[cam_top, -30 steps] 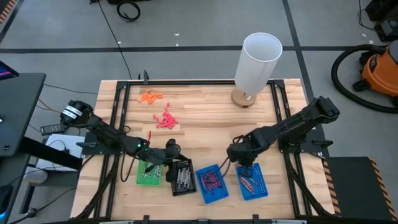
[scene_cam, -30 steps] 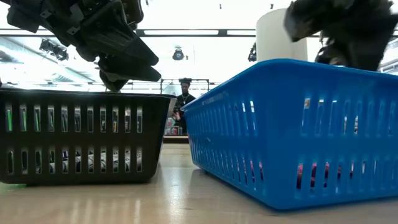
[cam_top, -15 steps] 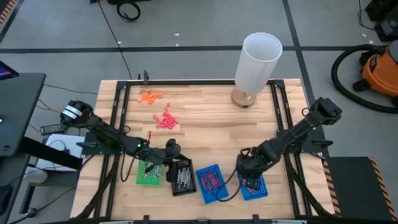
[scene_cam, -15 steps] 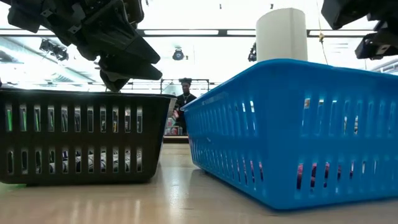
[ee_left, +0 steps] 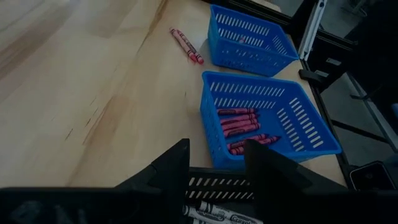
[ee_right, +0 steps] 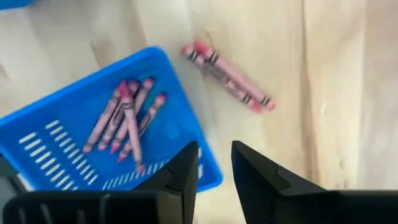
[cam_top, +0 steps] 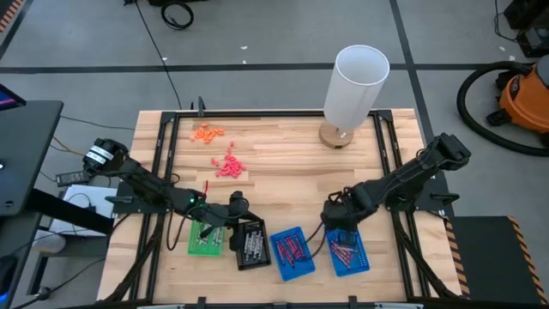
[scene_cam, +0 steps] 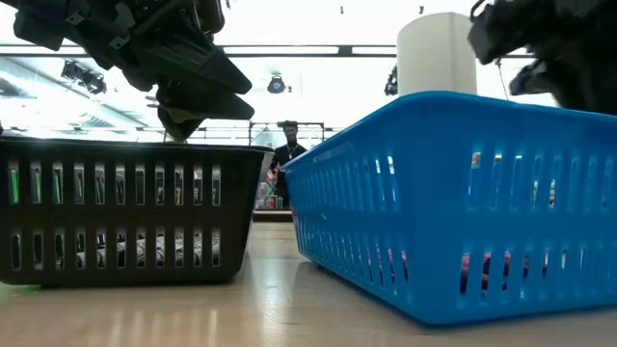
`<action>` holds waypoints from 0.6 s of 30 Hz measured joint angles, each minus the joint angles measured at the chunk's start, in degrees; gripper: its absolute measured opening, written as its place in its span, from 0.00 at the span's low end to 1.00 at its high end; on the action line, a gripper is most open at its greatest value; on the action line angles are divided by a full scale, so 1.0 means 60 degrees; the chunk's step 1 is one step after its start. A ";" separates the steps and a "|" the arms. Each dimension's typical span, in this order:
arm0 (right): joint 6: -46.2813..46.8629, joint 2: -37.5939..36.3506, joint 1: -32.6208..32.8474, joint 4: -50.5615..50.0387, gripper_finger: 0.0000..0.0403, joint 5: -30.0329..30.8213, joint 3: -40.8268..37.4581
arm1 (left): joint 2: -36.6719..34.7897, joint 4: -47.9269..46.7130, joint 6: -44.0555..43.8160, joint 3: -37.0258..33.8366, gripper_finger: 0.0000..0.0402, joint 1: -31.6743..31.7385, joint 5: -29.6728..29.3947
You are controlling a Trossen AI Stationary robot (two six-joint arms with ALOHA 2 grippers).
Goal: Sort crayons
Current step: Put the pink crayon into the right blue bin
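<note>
My left gripper (cam_top: 233, 209) hangs open and empty above the far end of the black tray (cam_top: 251, 243), which holds silvery-grey crayons (ee_left: 214, 213). My right gripper (cam_top: 331, 216) is open and empty well above the table, at the far end of the right blue tray (cam_top: 347, 251). That tray holds several maroon-magenta crayons (ee_right: 124, 121). Two maroon-magenta crayons (ee_right: 227, 78) lie flat on the wood beside that tray; they also show in the left wrist view (ee_left: 186, 45). The middle blue tray (cam_top: 292, 251) holds more maroon-magenta crayons (ee_left: 239, 124).
A green tray (cam_top: 206, 239) stands left of the black one. Loose piles of orange crayons (cam_top: 208, 132) and red-pink crayons (cam_top: 228, 166) lie at the far left. A tall white cylinder (cam_top: 353, 86) stands at the far right. A person (scene_cam: 286, 154) stands in the room behind.
My right gripper has gone toward the near edge over the right blue tray, then come back toward the far edge to that tray's far end. My left gripper has kept still over the black tray.
</note>
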 joint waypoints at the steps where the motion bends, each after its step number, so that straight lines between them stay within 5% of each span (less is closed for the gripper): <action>1: -0.0223 0.0034 -0.0141 0.0059 0.26 0.0071 -0.0011 | 0.0000 0.0022 0.0053 0.0000 0.41 -0.0003 0.0000; 11: -0.2983 0.0810 -0.1101 0.0213 0.29 0.0986 -0.0376 | 0.0000 0.0117 0.0180 0.0000 0.41 -0.0004 0.0000; 18: -0.4335 0.0787 -0.1394 0.1924 0.39 0.0814 -0.0985 | 0.0000 0.0112 0.0180 0.0000 0.41 -0.0004 0.0000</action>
